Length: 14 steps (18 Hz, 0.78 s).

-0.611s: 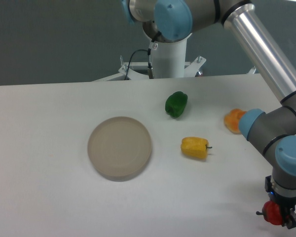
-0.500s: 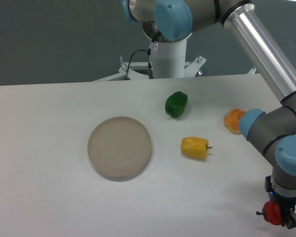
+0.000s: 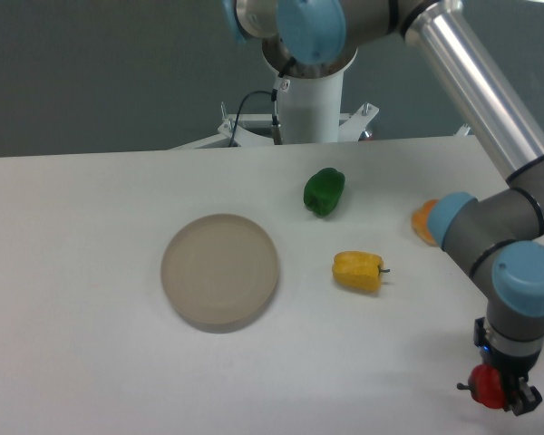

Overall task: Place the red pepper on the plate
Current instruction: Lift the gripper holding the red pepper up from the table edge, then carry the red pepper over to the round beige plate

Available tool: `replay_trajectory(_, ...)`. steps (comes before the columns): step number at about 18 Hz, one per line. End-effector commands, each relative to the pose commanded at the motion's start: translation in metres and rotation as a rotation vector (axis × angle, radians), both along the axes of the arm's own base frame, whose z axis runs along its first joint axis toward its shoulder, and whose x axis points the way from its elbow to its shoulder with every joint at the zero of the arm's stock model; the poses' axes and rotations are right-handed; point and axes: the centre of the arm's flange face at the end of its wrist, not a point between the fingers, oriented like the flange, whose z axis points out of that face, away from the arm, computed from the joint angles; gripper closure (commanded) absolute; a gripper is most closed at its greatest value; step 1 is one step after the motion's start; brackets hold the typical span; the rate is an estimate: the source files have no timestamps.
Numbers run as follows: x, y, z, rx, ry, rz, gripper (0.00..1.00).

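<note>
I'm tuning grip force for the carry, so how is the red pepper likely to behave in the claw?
The red pepper looks glossy and rounded, so it may slip or twist between the claw fingers. It is small, probably light. It likely keeps its shape, since it shows no sagging. Set down on the flat plate, it could roll.

Robot lab – bare white table [image 3: 91, 362], grey backdrop
</note>
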Motion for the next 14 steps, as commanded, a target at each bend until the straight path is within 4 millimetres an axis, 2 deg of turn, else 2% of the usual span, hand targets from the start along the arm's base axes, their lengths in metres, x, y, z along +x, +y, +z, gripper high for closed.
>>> replay_trajectory(3, 0.041, -0.005, 0.010, 0.000, -0.047, 0.009, 0.53)
replay_trajectory(6, 0.108, -0.005, 0.023, -0.004, -0.093, 0.053, 0.53)
replay_trajectory(14, 0.259, -0.026, 0.044, -0.034, -0.149, 0.137, 0.53)
